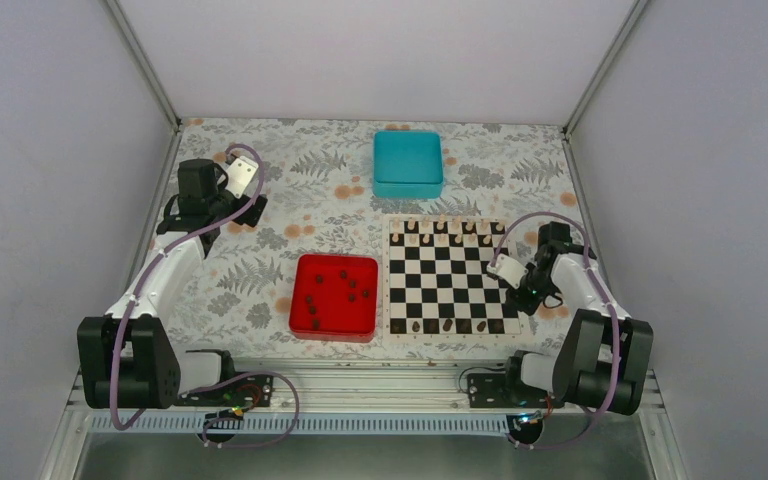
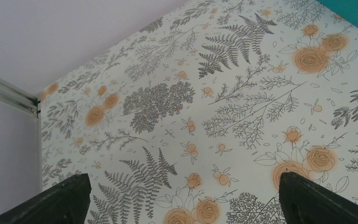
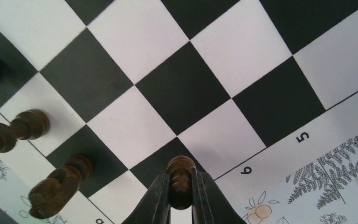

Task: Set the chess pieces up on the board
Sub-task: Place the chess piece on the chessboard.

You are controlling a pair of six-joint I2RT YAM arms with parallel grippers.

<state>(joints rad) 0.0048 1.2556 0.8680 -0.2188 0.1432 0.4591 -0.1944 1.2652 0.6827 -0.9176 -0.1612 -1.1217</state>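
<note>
1. Right claw (image 3: pixel 181 189): closed on one dark chess piece (image 3: pixel 181 167). The fingers pinch its turned waist, and the rounded head shows just above the tips.
2. Position: the piece hangs low over the board (image 3: pixel 182 88), at the near right corner beside the numbered border. Whether its base touches the square cannot be told.
3. Handling, in my judgement: the piece is small, turned, light and rigid, with a smooth finish.
   - It should not crush under the grip.
   - A round stem can twist or slide between flat pads.
   - The waist under the head looks like the sound hold, since it keeps the piece upright.
   - With a small base it may topple if let go at a tilt.
4. Neighbours: the placed dark pieces (image 3: pixel 58 186) stand along the edge row just beside the claw. From overhead that near row shows gaps. A careless release could knock the nearest one.
5. Stock: loose dark pieces (image 1: pixel 345 290) lie scattered in the red tray (image 1: pixel 332 333), just left of the board. Pale pieces (image 1: pixel 445 232) fill the far rows, and a teal box (image 1: pixel 408 163) sits beyond them.
6. Left claw (image 2: pixel 182 205): its jaws are spread wide and hold nothing. It hangs over the floral table cover (image 2: pixel 242 93) at the far left, well apart from tray and board.
</note>
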